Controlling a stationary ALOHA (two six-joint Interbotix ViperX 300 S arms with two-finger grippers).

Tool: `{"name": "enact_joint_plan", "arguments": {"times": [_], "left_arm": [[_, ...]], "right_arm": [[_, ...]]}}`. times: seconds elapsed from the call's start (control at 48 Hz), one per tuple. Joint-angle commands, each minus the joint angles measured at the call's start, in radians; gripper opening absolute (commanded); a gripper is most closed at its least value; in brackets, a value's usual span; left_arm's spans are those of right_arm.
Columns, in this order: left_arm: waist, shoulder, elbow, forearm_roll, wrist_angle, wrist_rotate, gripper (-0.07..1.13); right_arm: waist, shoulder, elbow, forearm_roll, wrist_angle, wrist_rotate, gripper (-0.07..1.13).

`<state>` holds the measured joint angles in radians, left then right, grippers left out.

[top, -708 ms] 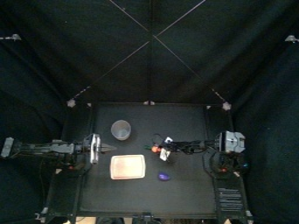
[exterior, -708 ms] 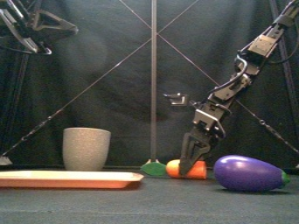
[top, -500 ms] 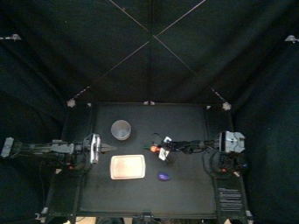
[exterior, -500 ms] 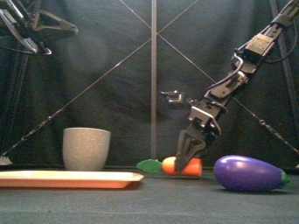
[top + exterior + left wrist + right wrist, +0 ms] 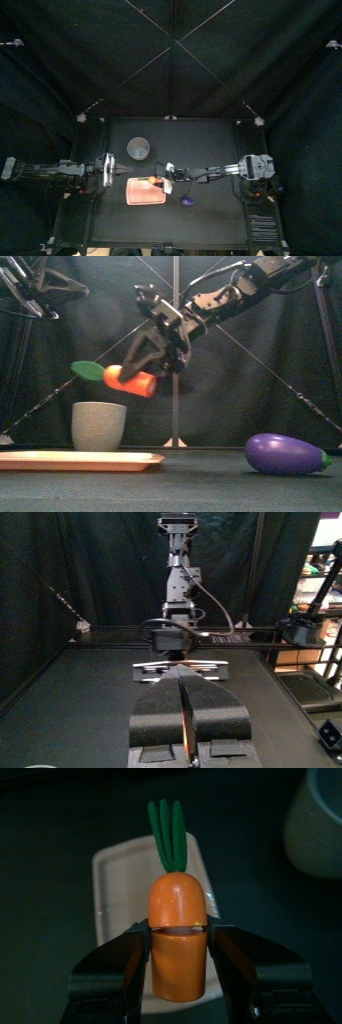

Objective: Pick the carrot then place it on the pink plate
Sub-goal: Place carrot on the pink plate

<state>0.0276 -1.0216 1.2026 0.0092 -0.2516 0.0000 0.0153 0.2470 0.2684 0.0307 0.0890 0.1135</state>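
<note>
The orange carrot (image 5: 130, 379) with green leaves hangs in the air, held by my right gripper (image 5: 150, 368), which is shut on its body. In the right wrist view the carrot (image 5: 177, 933) sits upright between the two jaws, leaves pointing away, with the pink plate (image 5: 118, 878) below it. From above, the right gripper (image 5: 164, 181) and the carrot (image 5: 158, 181) are over the right edge of the pink plate (image 5: 138, 193). My left gripper (image 5: 183, 700) is shut on nothing and rests at the table's left side (image 5: 104, 170).
A tall grey speckled cup (image 5: 98, 425) stands behind the plate (image 5: 80, 460), toward the back left (image 5: 139, 148). A purple eggplant toy (image 5: 285, 453) lies on the table to the right of the plate (image 5: 186, 202).
The right gripper has lifted the carrot off the table and carried it up and to the left, from beside the eggplant to above the plate's right edge. The left arm has not moved.
</note>
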Motion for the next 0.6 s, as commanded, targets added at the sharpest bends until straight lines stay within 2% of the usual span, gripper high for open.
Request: {"name": "enact_joint_plan", "arguments": {"times": [0.021, 0.333, 0.604], "left_arm": [[0.002, 0.002, -0.017, 0.0, -0.005, 0.002, -0.03], [0.002, -0.005, -0.015, 0.0, -0.003, 0.002, -0.03], [0.002, -0.006, -0.012, 0.002, -0.005, 0.002, -0.03]], "right_arm": [[0.029, 0.035, -0.094, -0.015, -0.011, 0.002, 0.42], [0.029, 0.149, -0.15, -0.018, 0.014, 0.003, 0.46], [0.018, 0.152, -0.118, 0.0, 0.009, 0.003, 0.75]]}}
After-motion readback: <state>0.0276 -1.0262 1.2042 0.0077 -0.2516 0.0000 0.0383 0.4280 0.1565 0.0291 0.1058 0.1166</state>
